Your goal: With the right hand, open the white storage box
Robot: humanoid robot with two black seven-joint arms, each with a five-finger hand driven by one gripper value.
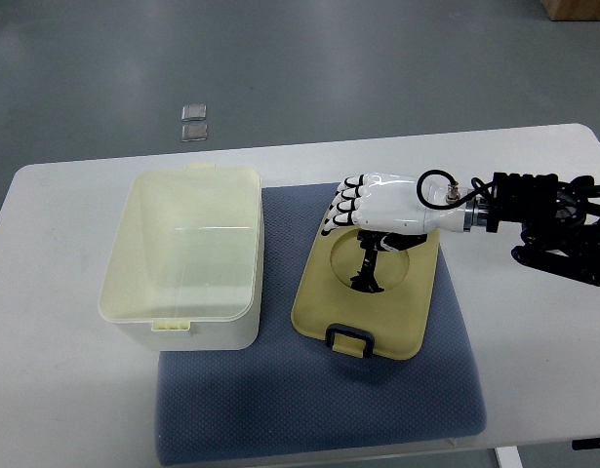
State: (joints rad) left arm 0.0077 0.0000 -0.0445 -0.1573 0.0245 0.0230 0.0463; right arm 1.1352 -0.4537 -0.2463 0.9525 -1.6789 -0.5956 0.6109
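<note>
Nearest the camera, a blue-grey mat (309, 414) lies on the white table (56, 322), its front edge reaching almost to the table's near side. On the mat's right half rests the lid (319, 302) of the storage box, a pale yellowish panel with rounded corners, a round recess in its middle and a dark blue latch (348, 340) at its near edge. Left of it stands the white storage box (187, 253), open, its cream interior bare and glossy, with a small clip on the near rim and another on the far rim. The right hand (378, 203) hovers over the lid's far end, fingers loosely extended and holding nothing, thumb pointing down into the recess. Two small clear squares (193, 123) lie on the grey floor beyond the table.
</note>
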